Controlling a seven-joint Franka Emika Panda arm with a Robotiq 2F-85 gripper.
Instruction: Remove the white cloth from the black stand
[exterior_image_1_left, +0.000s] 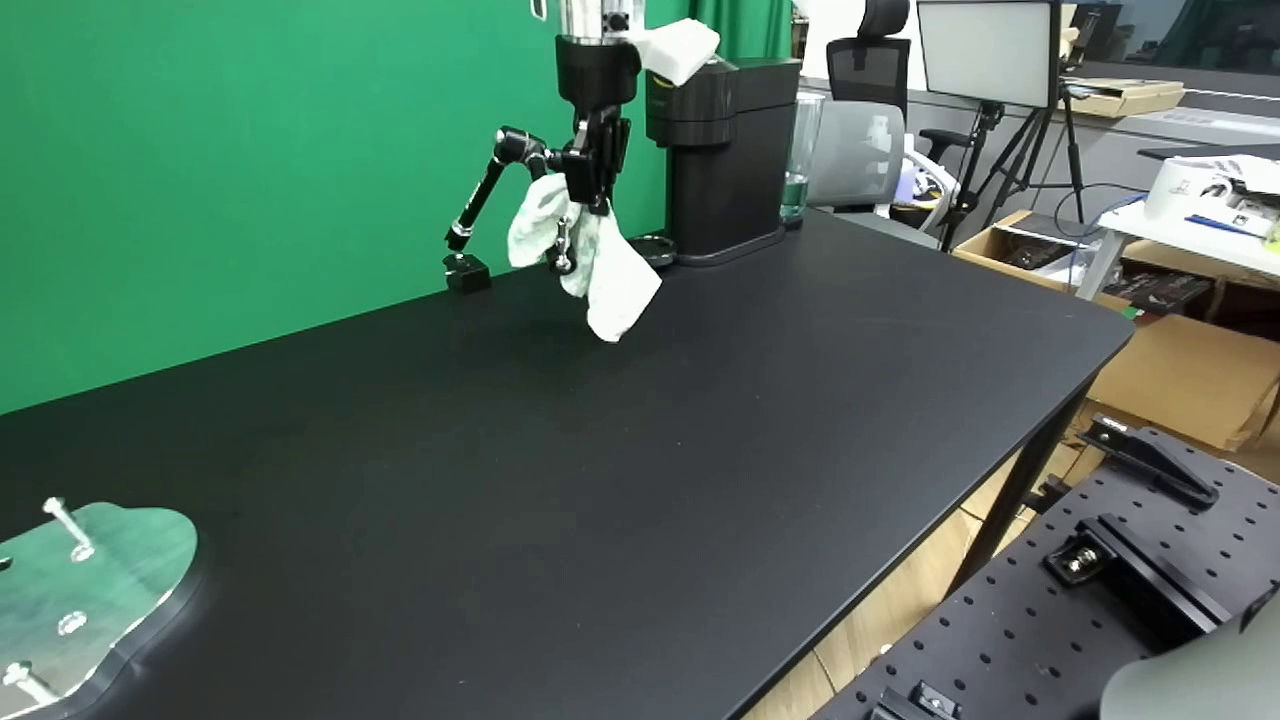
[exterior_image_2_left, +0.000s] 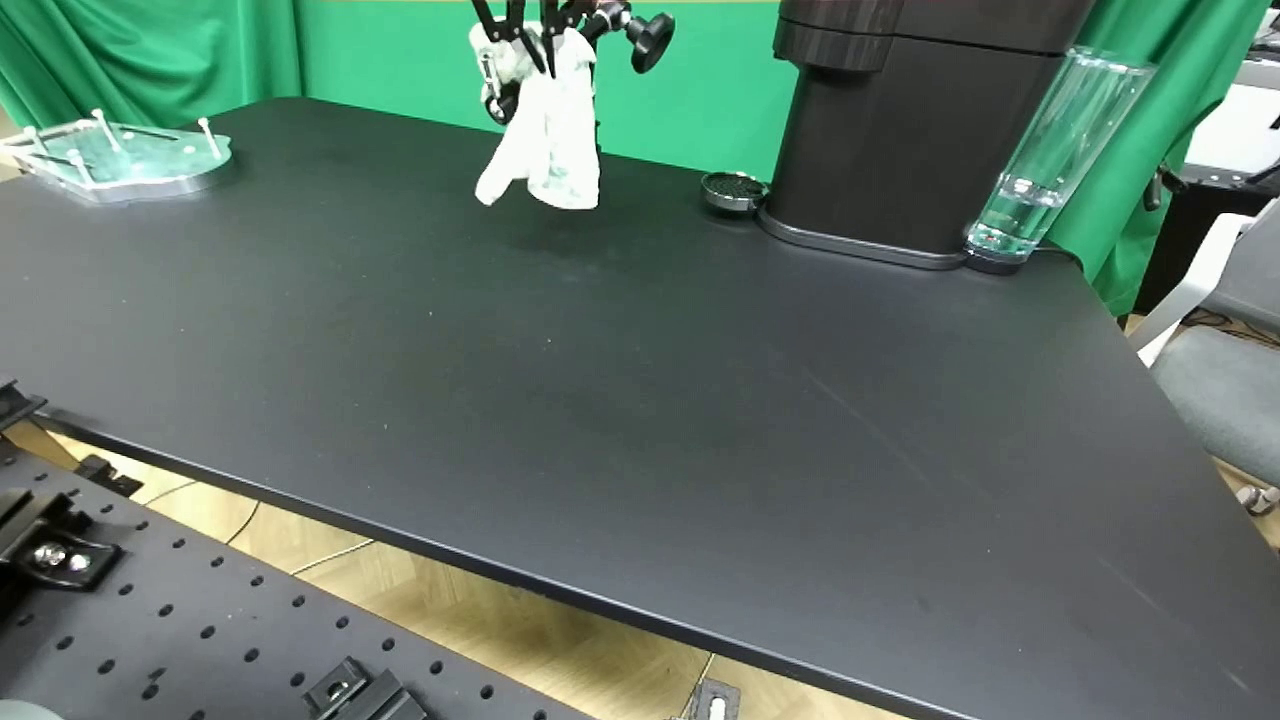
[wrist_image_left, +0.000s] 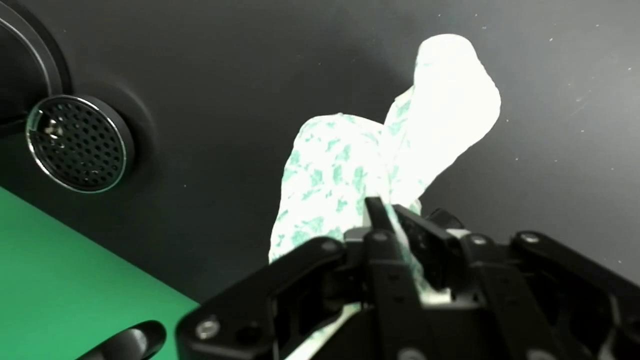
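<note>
The white cloth (exterior_image_1_left: 622, 285) with pale green marks hangs above the table in both exterior views (exterior_image_2_left: 562, 140). It is bunched around the end of the black jointed stand (exterior_image_1_left: 485, 198), whose silver joint shows against the cloth. The stand's knob (exterior_image_2_left: 650, 42) sticks out beside it. My gripper (exterior_image_1_left: 600, 208) points down from above at the cloth's upper part. In the wrist view, the fingertips (wrist_image_left: 386, 202) are close together with a fold of the cloth (wrist_image_left: 325, 175) between them. I cannot tell whether the cloth still rests on the stand; the contact is hidden.
A black coffee machine (exterior_image_1_left: 722, 165) stands beside the gripper, with a round metal grate (wrist_image_left: 80, 145) at its foot and a clear water tank (exterior_image_2_left: 1050, 170). A shiny plate with pegs (exterior_image_2_left: 130, 160) lies at the far table end. A green wall (exterior_image_1_left: 250, 150) is behind.
</note>
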